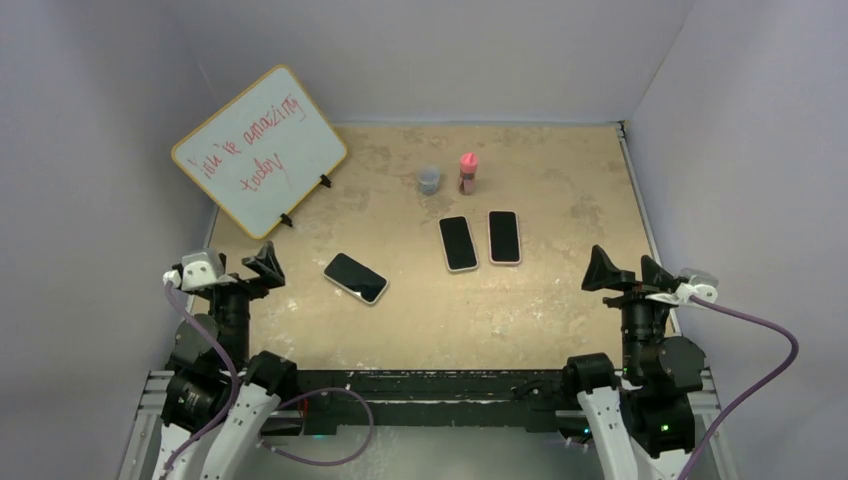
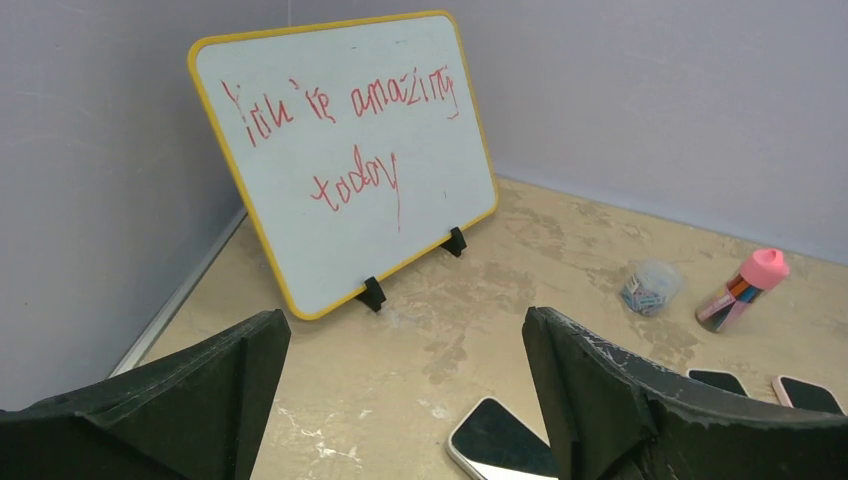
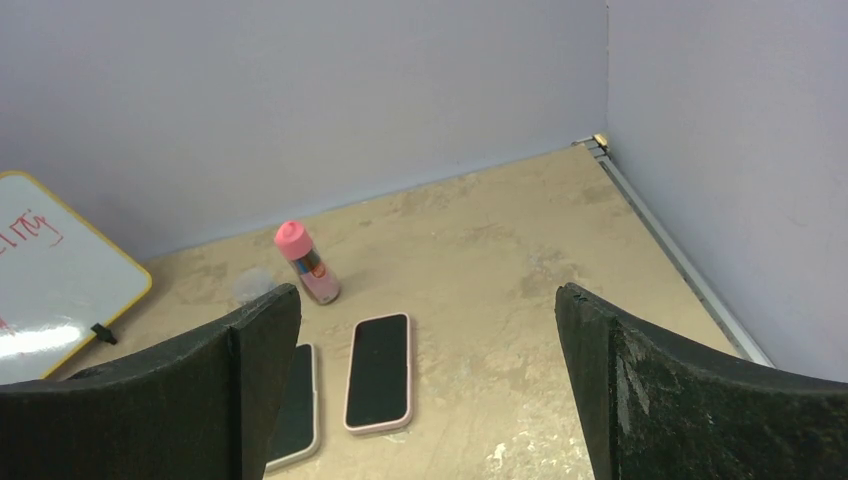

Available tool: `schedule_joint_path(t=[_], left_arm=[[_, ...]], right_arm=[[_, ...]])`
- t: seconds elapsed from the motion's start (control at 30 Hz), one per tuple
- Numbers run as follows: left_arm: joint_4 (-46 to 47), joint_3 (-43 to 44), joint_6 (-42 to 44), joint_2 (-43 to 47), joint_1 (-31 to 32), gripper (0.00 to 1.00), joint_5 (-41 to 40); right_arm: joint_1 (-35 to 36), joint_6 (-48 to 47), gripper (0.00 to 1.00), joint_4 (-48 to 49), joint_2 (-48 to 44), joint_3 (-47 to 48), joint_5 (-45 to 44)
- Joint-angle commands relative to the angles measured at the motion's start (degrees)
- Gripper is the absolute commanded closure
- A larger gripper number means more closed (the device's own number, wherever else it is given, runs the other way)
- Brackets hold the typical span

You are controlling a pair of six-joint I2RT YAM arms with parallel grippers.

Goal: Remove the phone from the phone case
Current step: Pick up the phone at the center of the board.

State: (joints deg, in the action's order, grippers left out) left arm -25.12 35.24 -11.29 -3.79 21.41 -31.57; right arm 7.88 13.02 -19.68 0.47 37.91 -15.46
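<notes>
Currently pink case [image 3: 376,427] holds phone [image 3: 380,368]; clear jar [image 2: 657,270] holds clips [image 2: 640,297]; left fingers [image 2: 215,400], right fingers [image 3: 650,400] apart.

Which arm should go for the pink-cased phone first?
Right, probably. The pink-cased phone lies to the left of the open right gripper; the left gripper sits much farther from it.
</notes>
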Motion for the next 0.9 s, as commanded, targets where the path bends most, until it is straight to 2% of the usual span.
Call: schedule_joint_path(t=[0.0,0.27,0.5,0.6,0.7,0.87], left_arm=[[0.6,0.73,-1.23,-3.0,0.12,0.07,1.15],[-2.53,2.89,-5.41,-10.26,0.12,0.07,1.08],[-6.76,5.17,-11.09,-18.07,0.12,0.04,4.27],[-8.8,6.11,-13.66,-22.6,0.12,0.02,5.75],[-12.9,8.79,-17.5,-29.35,0.12,0.01,7.59],[-18.59,11.69,-23.87,-40.37,0.12,0.0,8.99]], right_arm=[[0.29,0.17,0.01,1.06,-0.38,1.49,0.42],[0.29,2.32,0.01,-1.45,3.42,3.55,-0.38],[0.34,9.03,0.01,-3.77,9.86,3.92,2.62],[0.29,12.17,0.01,-3.07,12.22,2.43,5.77],[0.29,10.87,0.01,-0.02,13.77,0.16,12.95],[0.96,10.9,0.01,2.97,14.36,-3.02,17.23]])
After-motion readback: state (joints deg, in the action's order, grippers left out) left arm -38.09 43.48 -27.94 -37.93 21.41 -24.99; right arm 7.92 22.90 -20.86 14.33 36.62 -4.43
